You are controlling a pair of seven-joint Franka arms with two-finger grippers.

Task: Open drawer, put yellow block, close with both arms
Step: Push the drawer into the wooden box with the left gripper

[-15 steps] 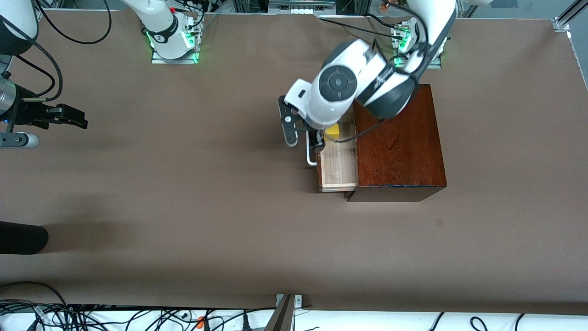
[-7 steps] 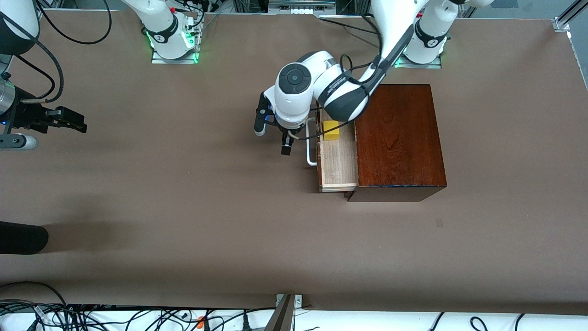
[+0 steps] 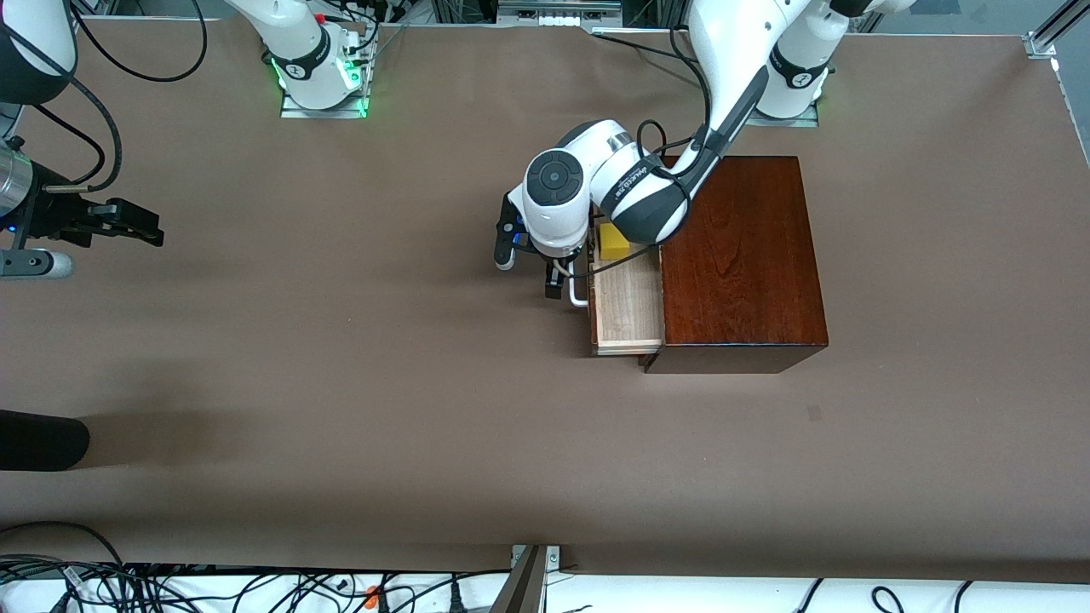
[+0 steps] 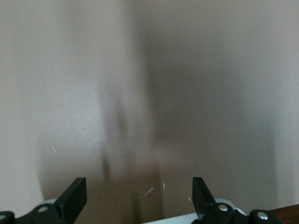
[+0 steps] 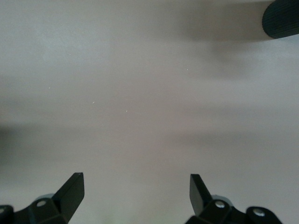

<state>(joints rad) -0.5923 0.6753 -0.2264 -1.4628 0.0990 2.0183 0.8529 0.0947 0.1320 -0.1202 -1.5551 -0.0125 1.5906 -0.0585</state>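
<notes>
From the front, the yellow block lies in the open drawer, beside the left gripper, which is by the handle. The right gripper waits, well apart.

In both wrist views, the jaws stand open and empty over the table.

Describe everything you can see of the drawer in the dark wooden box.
The pale-wood drawer stands pulled partly out of the glossy dark mahogany box, toward the right arm's end of the table. It has a dark reddish-brown front and a white U-shaped bar handle. A small bright yellow cube sits inside, at the end farther from the front camera. The open left gripper hovers at the handle; contact is unclear.
</notes>
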